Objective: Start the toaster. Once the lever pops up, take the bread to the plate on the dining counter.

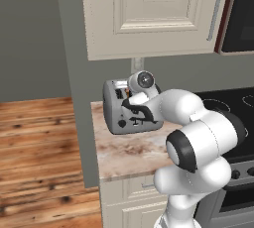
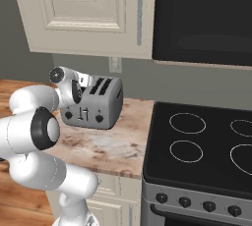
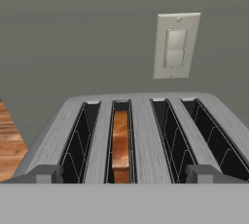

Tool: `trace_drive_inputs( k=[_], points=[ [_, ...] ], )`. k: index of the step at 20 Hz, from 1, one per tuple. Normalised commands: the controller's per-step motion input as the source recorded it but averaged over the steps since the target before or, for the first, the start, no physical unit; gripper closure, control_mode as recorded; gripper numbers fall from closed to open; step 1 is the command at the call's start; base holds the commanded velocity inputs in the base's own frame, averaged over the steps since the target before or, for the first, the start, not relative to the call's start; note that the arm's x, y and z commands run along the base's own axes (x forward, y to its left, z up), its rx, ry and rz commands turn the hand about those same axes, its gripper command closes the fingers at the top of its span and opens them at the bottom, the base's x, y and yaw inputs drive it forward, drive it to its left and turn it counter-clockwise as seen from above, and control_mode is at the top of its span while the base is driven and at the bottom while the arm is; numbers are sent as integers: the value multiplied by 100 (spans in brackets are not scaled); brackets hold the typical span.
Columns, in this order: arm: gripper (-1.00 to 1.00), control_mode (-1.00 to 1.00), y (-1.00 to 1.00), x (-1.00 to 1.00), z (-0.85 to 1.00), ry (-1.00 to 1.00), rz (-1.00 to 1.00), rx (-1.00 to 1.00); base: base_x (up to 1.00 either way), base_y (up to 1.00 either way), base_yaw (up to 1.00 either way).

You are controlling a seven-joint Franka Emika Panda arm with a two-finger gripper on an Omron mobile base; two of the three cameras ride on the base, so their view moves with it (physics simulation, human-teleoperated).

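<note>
The grey-silver four-slot toaster (image 2: 96, 106) stands on the narrow marbled top, against the wall. In the hand view I look down along its top (image 3: 143, 135) from the front. The bread (image 3: 120, 142), a brown slice seen edge-on, sits low in the second slot from the left. My gripper (image 3: 124, 175) hovers just above the toaster's front edge, open wide, one fingertip (image 3: 47, 173) at each side and nothing between them. In the left base view my arm covers the right part of the toaster (image 1: 118, 115). The plate and the dining counter are out of view.
A light switch (image 3: 176, 45) sits right behind the toaster. Cream upper cabinets (image 1: 149, 14) hang overhead. A black stove (image 2: 206, 141) adjoins the marbled counter (image 2: 106, 146) on the right, with a dark microwave (image 2: 202, 14) above it. To the left lies wood floor (image 1: 39, 147).
</note>
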Motion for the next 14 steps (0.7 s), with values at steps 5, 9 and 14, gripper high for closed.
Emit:
trace_drive_inputs(
  k=[5,9,14],
  points=[
    [-100,-100,0,0,0,0,0,0,0,0,0],
    [-100,-100,0,0,0,0,0,0,0,0,0],
    [-100,-100,0,0,0,0,0,0,0,0,0]
  ],
)
